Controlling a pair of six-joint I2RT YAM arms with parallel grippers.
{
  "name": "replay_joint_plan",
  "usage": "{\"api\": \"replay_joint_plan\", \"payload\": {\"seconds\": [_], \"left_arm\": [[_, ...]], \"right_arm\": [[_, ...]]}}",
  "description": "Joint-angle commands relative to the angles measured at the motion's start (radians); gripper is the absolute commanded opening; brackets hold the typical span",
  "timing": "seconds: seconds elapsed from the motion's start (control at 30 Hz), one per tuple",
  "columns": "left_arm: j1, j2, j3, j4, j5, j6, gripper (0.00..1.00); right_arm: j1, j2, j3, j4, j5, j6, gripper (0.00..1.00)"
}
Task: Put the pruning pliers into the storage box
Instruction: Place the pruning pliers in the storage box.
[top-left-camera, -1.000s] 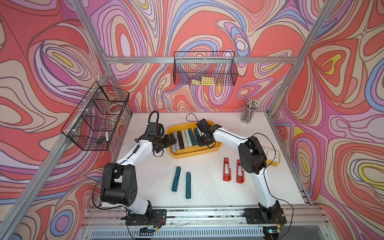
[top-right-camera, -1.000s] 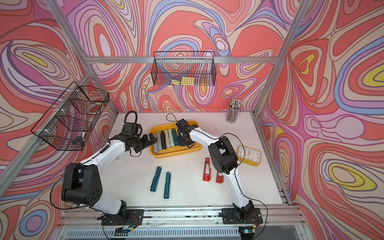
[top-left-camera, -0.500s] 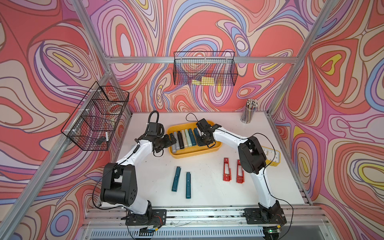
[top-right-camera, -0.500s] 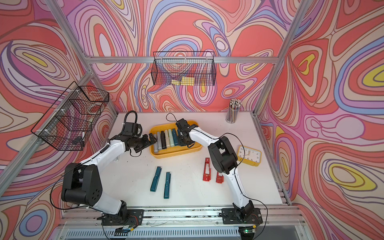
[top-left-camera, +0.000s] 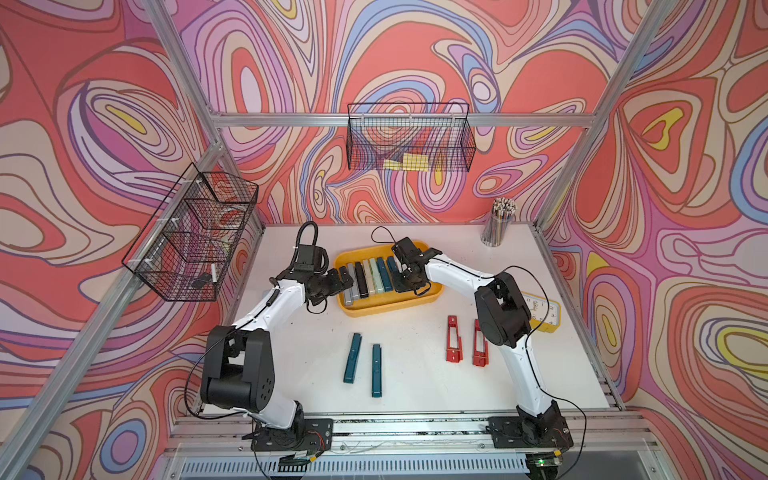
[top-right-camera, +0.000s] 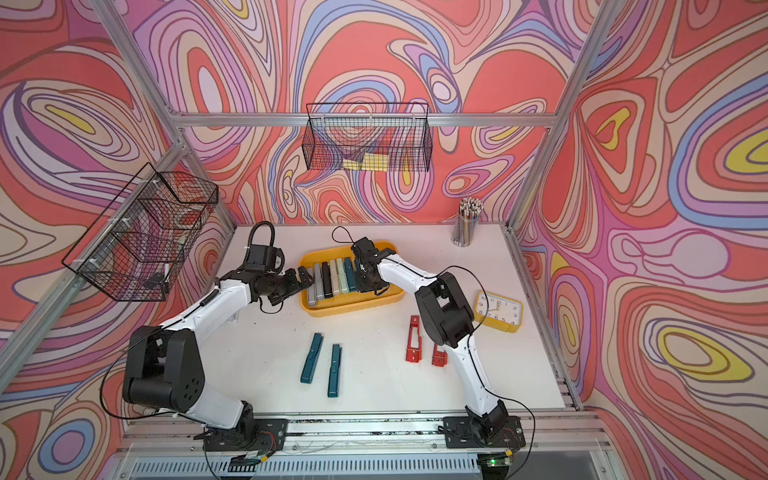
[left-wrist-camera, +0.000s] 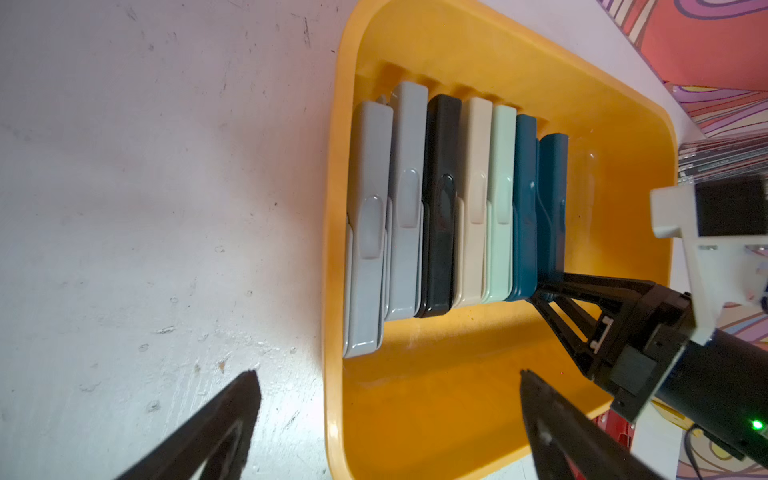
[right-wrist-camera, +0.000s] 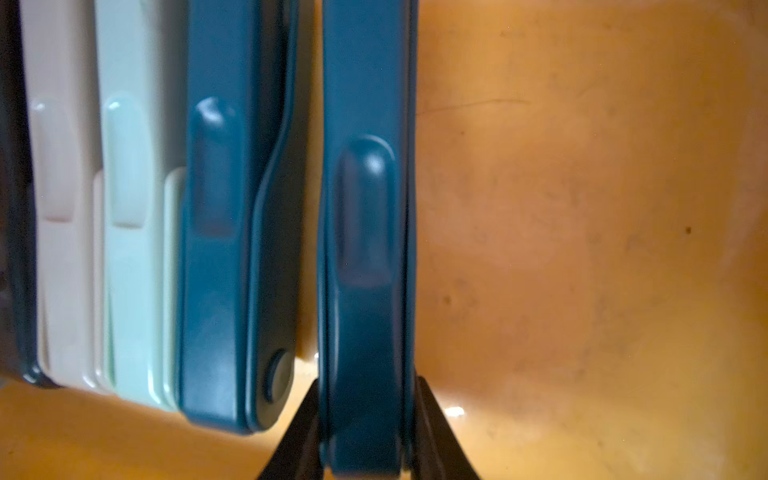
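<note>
Right claw (right-wrist-camera: 365, 415) clamped on teal pliers (right-wrist-camera: 363, 208), down inside storage box (left-wrist-camera: 332, 249), just beside row of six (left-wrist-camera: 440, 208) lined up there. Left claw (left-wrist-camera: 386, 386) spread wide, holding nothing, hovering over box's edge. Loose teal pair (top-left-camera: 352, 363) and red pair (top-left-camera: 454, 338) lying out on counter (top-left-camera: 415, 332).

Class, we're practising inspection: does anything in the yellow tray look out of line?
The end grey pliers jut past their neighbours in the tray. The teal pliers in the right gripper stand apart from the row. Nothing looks damaged.
</note>
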Motion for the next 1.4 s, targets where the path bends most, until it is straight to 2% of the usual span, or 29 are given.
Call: {"api": "replay_joint_plan", "payload": {"seconds": [0.0,0.13,0.57,1.1,1.17,1.33,1.37], "left_arm": [[0.009,0.007,-0.011,0.010,0.006,-0.001,0.99],[0.009,0.009,-0.012,0.010,0.005,-0.001,0.99],[0.009,0.011,-0.015,0.014,0.009,-0.003,0.99],[0.009,0.013,-0.027,0.020,0.000,-0.007,0.99],[0.009,0.016,-0.026,0.022,-0.003,-0.007,0.99],[0.009,0.016,-0.018,0.018,-0.005,-0.006,0.99],[0.010,0.015,-0.014,0.015,-0.007,-0.003,0.99]], "right_arm": [[-0.005,0.014,0.025,0.006,-0.010,0.003,0.34],[-0.004,0.010,0.020,0.010,-0.013,0.003,0.35],[-0.003,-0.054,-0.038,0.021,-0.021,0.000,0.45],[-0.004,-0.171,-0.056,-0.005,0.013,-0.024,0.47],[-0.004,-0.161,-0.037,-0.003,0.048,-0.035,0.38],[-0.022,-0.077,0.072,-0.035,0.068,-0.060,0.02],[-0.026,-0.058,0.090,-0.035,0.072,-0.062,0.00]]}}
